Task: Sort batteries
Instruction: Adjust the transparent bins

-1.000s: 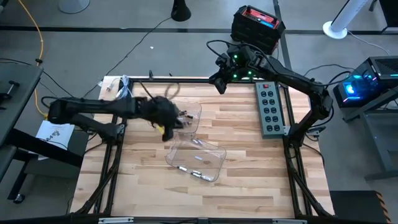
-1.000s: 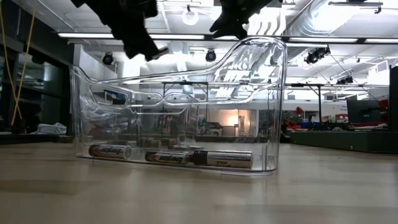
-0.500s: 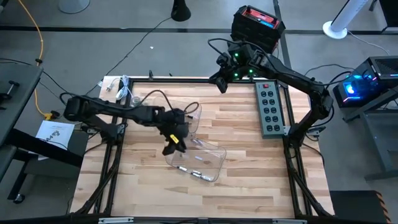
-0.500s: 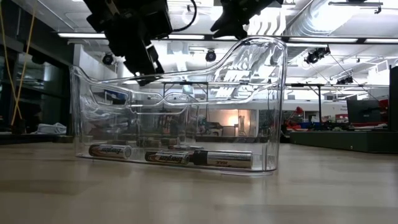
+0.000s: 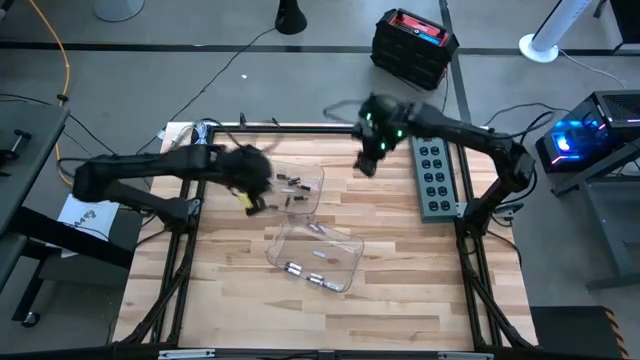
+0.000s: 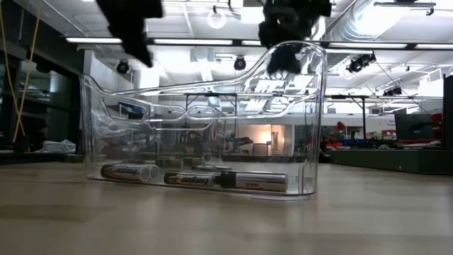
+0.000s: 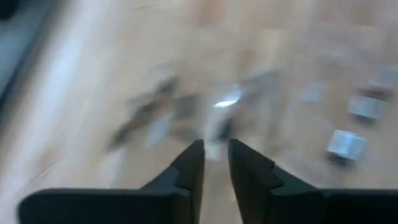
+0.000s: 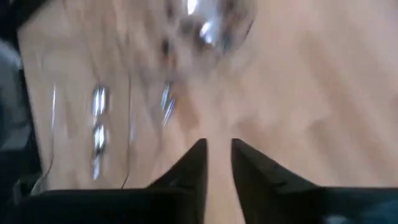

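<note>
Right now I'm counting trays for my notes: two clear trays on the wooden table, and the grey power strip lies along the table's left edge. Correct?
Not quite. The high view shows the grey power strip along the table's right edge, not its left. The two clear trays are there.

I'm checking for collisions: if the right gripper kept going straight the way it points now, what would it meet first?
Probably the bare wooden table: the right gripper points down at the planks, with nothing between its fingers. The clear tray lies off to one side, though motion blur leaves depth unclear.

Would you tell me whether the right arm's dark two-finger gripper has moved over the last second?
Yes. The right gripper has come forward from the table's far edge, now beside the grey power strip top.
</note>
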